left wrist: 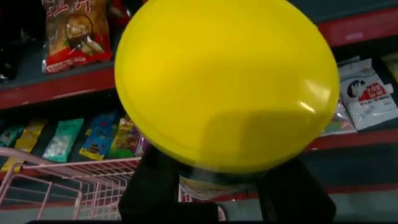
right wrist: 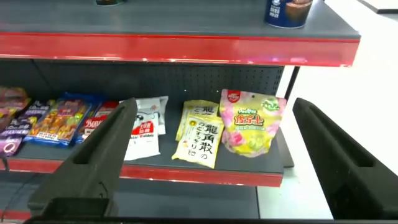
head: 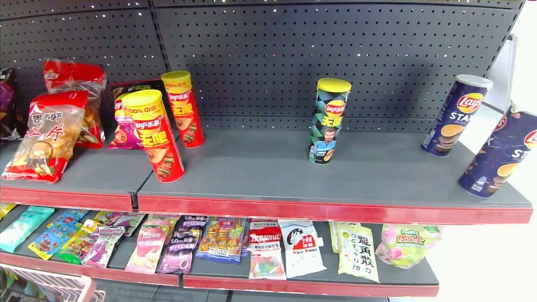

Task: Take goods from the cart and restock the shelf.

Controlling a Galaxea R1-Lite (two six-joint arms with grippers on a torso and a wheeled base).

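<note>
My left gripper is shut on a chip can with a big yellow lid, held over the pink cart in front of the shelves. One dark finger shows on each side of the can. My right gripper is open and holds nothing; it faces the lower shelf below the red lip of the upper shelf. On the upper shelf stand two red cans, a teal can and two dark blue cans.
Red snack bags lean at the left of the upper shelf, with bare room between the red and teal cans. The lower shelf carries several candy bags. The cart's corner shows bottom left.
</note>
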